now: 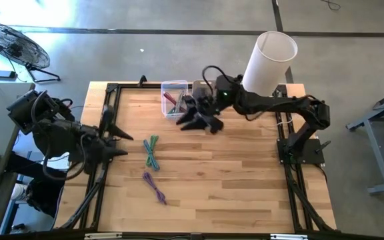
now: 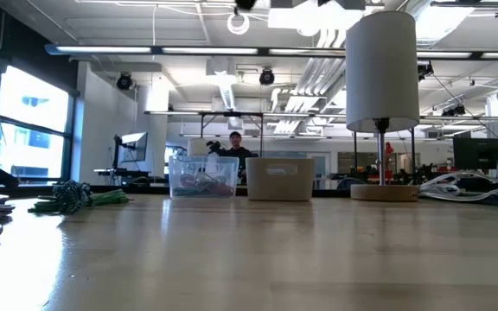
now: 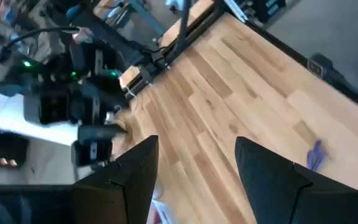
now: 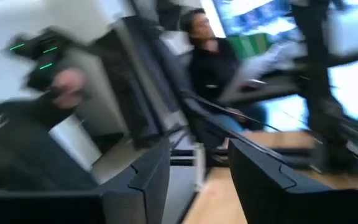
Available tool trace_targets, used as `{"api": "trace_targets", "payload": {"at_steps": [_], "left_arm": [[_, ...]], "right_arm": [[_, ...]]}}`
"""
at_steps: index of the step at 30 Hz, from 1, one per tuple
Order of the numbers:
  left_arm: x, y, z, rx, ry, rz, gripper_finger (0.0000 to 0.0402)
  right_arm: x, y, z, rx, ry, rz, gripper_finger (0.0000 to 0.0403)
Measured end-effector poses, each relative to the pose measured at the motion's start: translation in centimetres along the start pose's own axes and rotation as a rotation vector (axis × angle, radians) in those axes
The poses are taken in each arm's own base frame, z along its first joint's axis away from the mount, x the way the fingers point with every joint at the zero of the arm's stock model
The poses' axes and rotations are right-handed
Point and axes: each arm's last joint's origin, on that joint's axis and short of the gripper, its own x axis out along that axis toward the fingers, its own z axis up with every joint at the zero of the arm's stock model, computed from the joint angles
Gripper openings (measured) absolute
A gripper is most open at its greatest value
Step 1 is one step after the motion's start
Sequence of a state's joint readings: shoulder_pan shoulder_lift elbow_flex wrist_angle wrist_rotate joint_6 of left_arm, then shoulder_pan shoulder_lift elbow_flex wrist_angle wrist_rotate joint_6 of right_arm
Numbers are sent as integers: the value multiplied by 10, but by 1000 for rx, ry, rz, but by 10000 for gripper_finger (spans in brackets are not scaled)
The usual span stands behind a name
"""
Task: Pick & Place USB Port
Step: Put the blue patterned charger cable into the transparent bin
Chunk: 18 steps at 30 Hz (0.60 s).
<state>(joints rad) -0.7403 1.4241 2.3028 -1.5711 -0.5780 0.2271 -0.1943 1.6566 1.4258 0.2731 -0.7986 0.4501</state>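
Closest to the front edge: purple cable bundle (image 1: 155, 187), loose on the wooden table (image 1: 239, 187). Lies apart from everything else. Just behind it: green cable bundle (image 1: 152, 151), also flat on the wood and untouched.

Farther back, against the rear edge: clear bin (image 1: 174, 85) with red and dark cable pieces inside, and a beige bin (image 2: 279, 179) just beside it. Cannot tell which piece is the USB part.

Right gripper (image 1: 202, 121): hovers just beside the clear bin, on the side towards the front. Shows fingers spread apart and nothing between them in the right wrist view.

Left gripper (image 1: 119, 141): moves high above the left edge of the table, fingers wide apart, holding nothing, near the green bundle but not touching it.

Behind the right arm: white lamp (image 1: 271, 59) at the rear right corner.

Beyond the table: person (image 2: 234, 141) far back in the room.
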Motion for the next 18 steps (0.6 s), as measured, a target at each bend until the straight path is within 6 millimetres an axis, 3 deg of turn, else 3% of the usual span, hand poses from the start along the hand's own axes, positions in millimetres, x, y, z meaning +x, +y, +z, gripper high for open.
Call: {"api": "trace_targets", "payload": {"at_steps": [9,18], "left_arm": [[16,-6,8,247,60,63,208],[59,-25,1,405,237,30,208]], "right_arm": [[5,77,3,-184,60,153,154],[-1,125,-13,-272,185,-63,154]]}}
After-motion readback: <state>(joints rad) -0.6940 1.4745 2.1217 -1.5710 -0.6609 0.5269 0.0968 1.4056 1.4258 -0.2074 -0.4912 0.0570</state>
